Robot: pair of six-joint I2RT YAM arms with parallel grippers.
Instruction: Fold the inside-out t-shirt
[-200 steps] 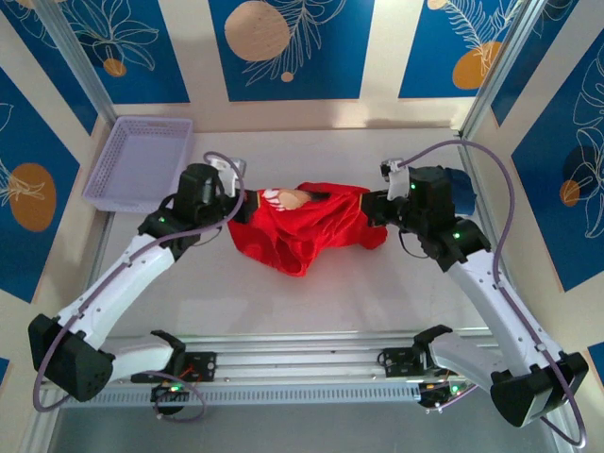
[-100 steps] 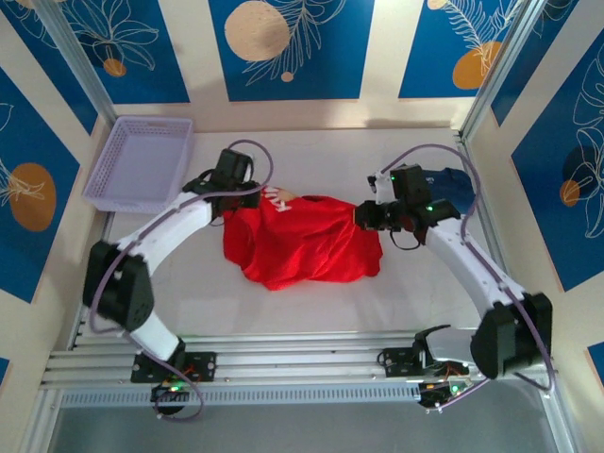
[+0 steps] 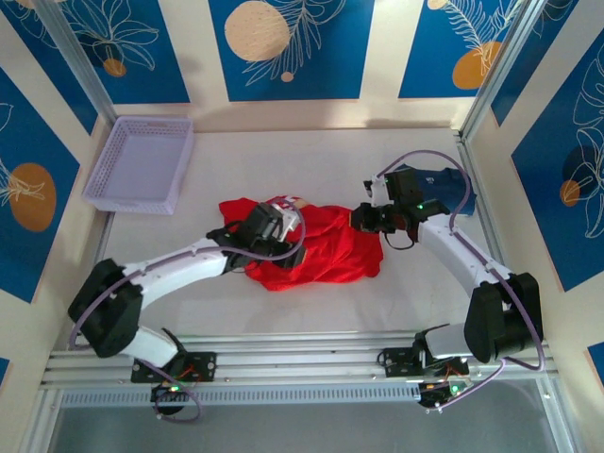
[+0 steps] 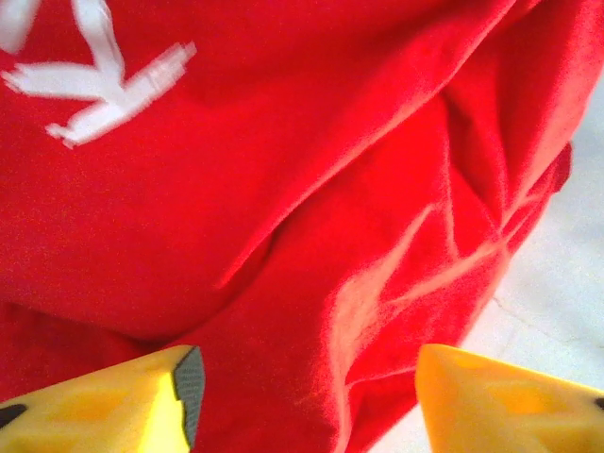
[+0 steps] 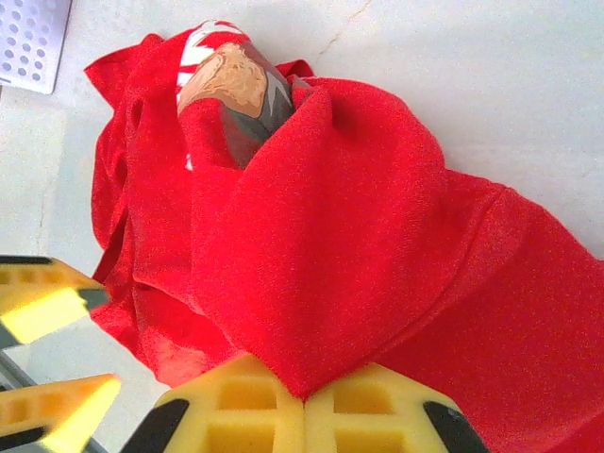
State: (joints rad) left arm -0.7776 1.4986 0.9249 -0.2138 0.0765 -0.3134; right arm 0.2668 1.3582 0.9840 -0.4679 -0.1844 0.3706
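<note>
T-shirt [image 3: 332, 251] lies on pale table [image 3: 396, 304], blue-patterned walls [image 3: 288, 47] behind.

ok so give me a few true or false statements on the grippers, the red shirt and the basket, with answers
1. The right gripper pinches a fold of the red t-shirt. True.
2. The left gripper is clamped shut on the cloth. False: its fingers stand apart above the shirt.
3. The shirt lies in the lavender basket. False: it sits crumpled on the table, apart from the basket.
4. A navy garment lies at the far right, beside the right arm. True.
</note>
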